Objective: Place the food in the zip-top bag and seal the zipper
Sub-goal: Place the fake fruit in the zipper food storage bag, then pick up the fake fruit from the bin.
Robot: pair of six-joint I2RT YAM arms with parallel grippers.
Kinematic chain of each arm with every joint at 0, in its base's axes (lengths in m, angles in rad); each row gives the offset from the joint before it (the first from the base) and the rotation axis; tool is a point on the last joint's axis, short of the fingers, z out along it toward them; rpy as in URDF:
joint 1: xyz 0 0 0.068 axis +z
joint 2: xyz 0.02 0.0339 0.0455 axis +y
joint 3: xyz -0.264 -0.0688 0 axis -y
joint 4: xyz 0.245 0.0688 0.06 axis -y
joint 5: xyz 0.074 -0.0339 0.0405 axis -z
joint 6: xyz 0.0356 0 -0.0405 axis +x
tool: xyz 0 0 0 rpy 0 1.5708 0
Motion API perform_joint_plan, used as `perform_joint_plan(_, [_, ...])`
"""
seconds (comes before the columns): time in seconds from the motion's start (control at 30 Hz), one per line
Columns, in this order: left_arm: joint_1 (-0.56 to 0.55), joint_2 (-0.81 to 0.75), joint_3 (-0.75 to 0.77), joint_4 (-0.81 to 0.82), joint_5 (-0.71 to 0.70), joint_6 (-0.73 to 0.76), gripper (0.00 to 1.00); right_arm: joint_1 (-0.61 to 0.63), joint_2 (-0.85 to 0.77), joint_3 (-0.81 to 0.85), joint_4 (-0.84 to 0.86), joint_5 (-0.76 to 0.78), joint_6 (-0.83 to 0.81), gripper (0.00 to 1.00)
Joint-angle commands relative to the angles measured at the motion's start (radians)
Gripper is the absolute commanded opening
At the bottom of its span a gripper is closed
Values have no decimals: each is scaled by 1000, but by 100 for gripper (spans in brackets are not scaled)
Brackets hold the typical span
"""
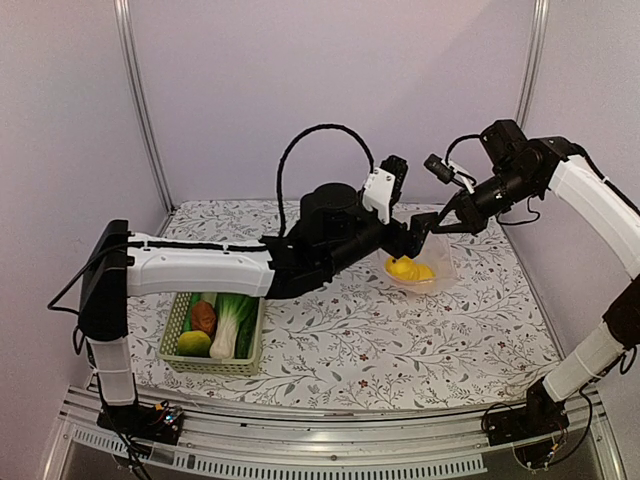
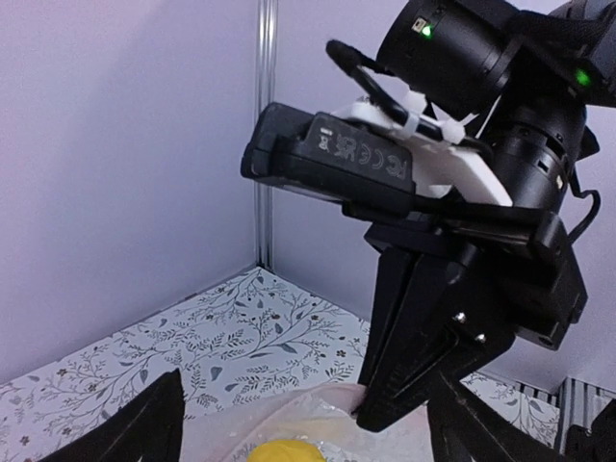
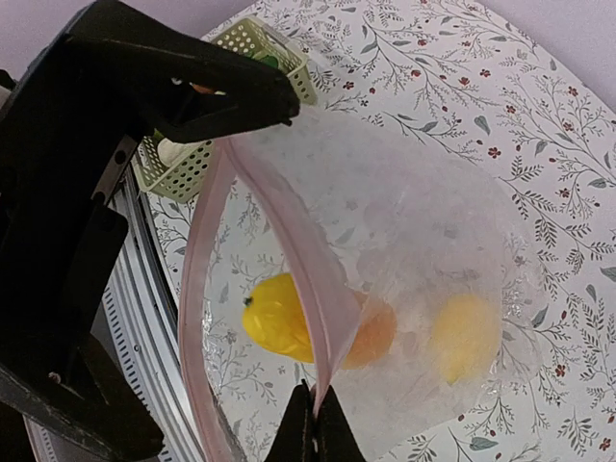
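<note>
The clear zip-top bag (image 1: 432,262) lies at the back right of the table. My right gripper (image 1: 438,222) is shut on its pinkish zipper strip (image 3: 289,241) and holds that edge up, so the mouth gapes (image 3: 316,409). Inside lie a yellow lemon (image 3: 272,318), an orange piece (image 3: 377,332) and a paler yellow shape (image 3: 467,332) seen through the plastic. My left gripper (image 1: 412,240) is open and empty over the mouth (image 2: 306,409), its fingers (image 3: 192,91) spread either side. The lemon shows below it (image 2: 284,450). The other food lies in the basket.
A pale green slotted basket (image 1: 172,322) at the front left holds a brown round piece (image 1: 204,316), bok choy (image 1: 230,322), a green-yellow fruit (image 1: 194,343) and a green cucumber (image 1: 246,330). Walls close the back and sides. The metal rail runs along the near edge.
</note>
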Motion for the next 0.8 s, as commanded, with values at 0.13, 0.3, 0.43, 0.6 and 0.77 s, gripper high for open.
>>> perform_joint_plan(0.13, [-10,-73,50,-10,-3,3,90,-32,60,57,13,5,32,0])
perform_joint_plan(0.3, [-41,-160,-15,-49,69,-63,88,-88,90,49,56,48,51,0])
perform_joint_plan(0.43, [-51,-263,-160,-120,24,-154,85,-158,110,136,78,128,55,0])
perform_joint_plan(0.6, [-44,-400,-292,-409,-203,-302,85,-273,170,318,134,215,88,0])
perform_joint_plan(0.77, [16,-474,-313,-920,-371,-646,85,-285,155,248,268,303,64,0])
